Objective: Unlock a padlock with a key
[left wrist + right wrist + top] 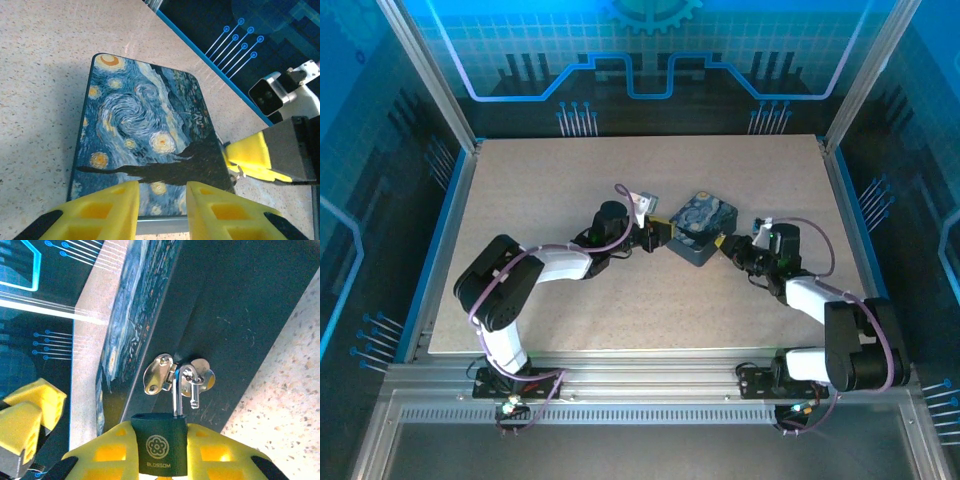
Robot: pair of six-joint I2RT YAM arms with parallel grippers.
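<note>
Dark-green metal padlock (159, 450), small, with a thin steel shackle (176, 390) threaded through the bright hasp (159, 371) on the side wall of the tin (145, 125). It hangs at the tin's right side, near the middle of the tabletop (620, 310).

Right fingers (105, 452): closed on the padlock body, one yellow pad on each side edge, shackle pointing away from the wrist.

Left fingers (107, 210): at the tin's left edge, a narrow gap between them, nothing seen in it.

Handling, judged:
- Padlock is light, rigid and smooth-sided, so it is likely to slip or swivel on its shackle if gripped loosely.
- Best hold is across the side edges of the body, as now (the shackle is too thin and would pivot).
- Keyway is presumably on the body's end facing the right wrist, boxed in by the pads there. Approach room for the key looks tight.
- Tin is probably light and may slide on the tabletop if the padlock is tugged, so pull gently.

Obstacles:
- The tin sits directly between the two arms.
- Small bright fittings crowd the shackle at the hasp, too small to tell apart.
- Key position: cannot tell.
</note>
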